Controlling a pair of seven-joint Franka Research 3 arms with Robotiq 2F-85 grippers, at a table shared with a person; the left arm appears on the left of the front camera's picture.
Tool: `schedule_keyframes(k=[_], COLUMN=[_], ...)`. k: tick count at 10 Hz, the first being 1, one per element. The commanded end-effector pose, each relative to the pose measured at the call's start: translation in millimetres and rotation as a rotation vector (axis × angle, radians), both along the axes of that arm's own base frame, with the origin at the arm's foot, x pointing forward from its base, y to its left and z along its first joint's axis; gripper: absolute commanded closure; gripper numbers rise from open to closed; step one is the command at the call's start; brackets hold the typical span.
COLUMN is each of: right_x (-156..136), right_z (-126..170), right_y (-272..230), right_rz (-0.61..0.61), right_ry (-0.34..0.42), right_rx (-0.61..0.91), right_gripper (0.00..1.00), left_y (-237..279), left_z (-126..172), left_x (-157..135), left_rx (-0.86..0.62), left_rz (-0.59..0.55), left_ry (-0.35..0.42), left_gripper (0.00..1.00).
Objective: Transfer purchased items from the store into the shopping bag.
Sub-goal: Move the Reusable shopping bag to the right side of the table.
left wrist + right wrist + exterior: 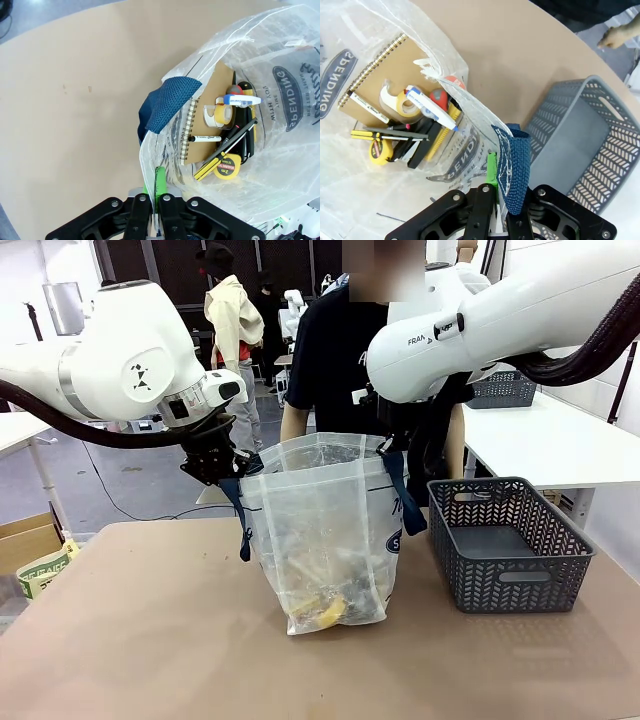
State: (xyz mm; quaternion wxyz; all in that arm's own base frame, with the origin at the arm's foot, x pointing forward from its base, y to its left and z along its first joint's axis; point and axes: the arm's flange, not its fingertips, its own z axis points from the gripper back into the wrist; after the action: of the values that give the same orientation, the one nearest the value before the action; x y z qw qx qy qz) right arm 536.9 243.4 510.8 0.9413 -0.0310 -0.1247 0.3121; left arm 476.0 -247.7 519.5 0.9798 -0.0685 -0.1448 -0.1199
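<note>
The whitish plastic shopping bag [320, 530] stands upright mid-table with its mouth held wide. My left gripper [215, 465] is shut on the bag's left rim by a navy handle [165, 102]; its green pad [160, 182] presses the plastic. My right gripper [495, 162] is shut on the opposite rim beside the other navy strap [512, 170]. Inside lie the purchased items: a tan spiral notebook [210, 115], a tape roll [217, 114], a yellow tape measure [226, 168], a marker and dark-handled tools. The notebook [385, 65] and tape measure [379, 151] also show from the right wrist.
The dark grey lattice basket [510, 540] sits to the right of the bag with nothing in it, close to my right arm. A person in a dark shirt [335, 350] stands behind the bag; a hand [620, 36] hovers beyond the basket. Bare tabletop [150, 620] lies left and front.
</note>
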Motion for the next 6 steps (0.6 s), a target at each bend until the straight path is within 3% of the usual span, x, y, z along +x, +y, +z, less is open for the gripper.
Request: schedule_keyframes(k=[1,6], right_x=[-0.1,-0.1], right_z=[-0.4,-0.4], right_y=[-1.9,-1.9], right_rz=[-0.002,-0.002], right_ry=[0.001,0.001], right_rx=[-0.002,-0.002], right_gripper=[1.0,1.0], left_y=[1.8,1.8], left_z=[0.8,0.8], left_x=[-2.9,-2.9], left_rx=[-0.002,-0.002], left_rz=[0.014,0.014], left_ry=[-0.004,-0.004], left_gripper=[1.0,1.0])
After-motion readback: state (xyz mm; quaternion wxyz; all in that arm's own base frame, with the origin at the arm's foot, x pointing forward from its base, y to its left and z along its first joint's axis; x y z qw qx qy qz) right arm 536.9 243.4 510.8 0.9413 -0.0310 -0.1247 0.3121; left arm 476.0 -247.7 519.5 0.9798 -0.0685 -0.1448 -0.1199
